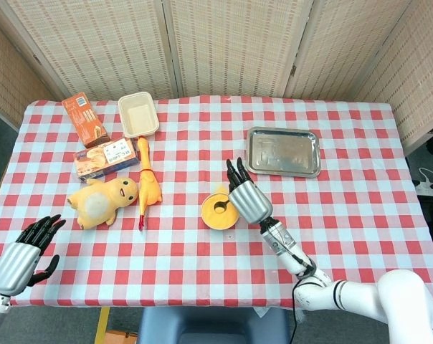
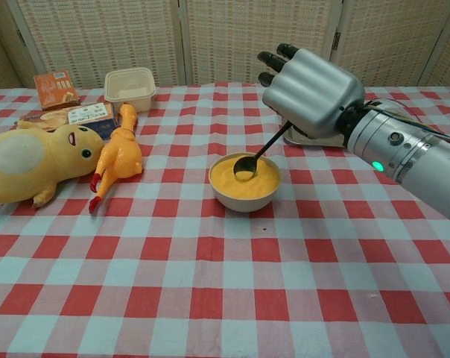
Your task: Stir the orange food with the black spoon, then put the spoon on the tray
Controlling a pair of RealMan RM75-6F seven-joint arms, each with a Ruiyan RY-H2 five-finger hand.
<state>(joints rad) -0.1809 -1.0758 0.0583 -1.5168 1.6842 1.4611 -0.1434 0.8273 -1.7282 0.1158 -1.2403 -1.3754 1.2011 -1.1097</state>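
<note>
A cream bowl (image 2: 245, 195) (image 1: 218, 212) of orange food (image 2: 243, 179) stands mid-table. My right hand (image 2: 310, 92) (image 1: 248, 198) holds the black spoon (image 2: 261, 154) by its handle, just right of and above the bowl. The spoon's tip (image 2: 244, 174) dips into the orange food. The steel tray (image 1: 283, 152) lies behind the bowl to the right, mostly hidden by the hand in the chest view. My left hand (image 1: 24, 251) hangs open off the table's near left edge, holding nothing.
Left of the bowl lie a rubber chicken (image 2: 118, 157) (image 1: 146, 180) and a yellow plush duck (image 2: 31, 162) (image 1: 102, 200). Behind them sit a snack box (image 1: 105, 158), an orange carton (image 1: 84, 120) and a beige container (image 1: 138, 114).
</note>
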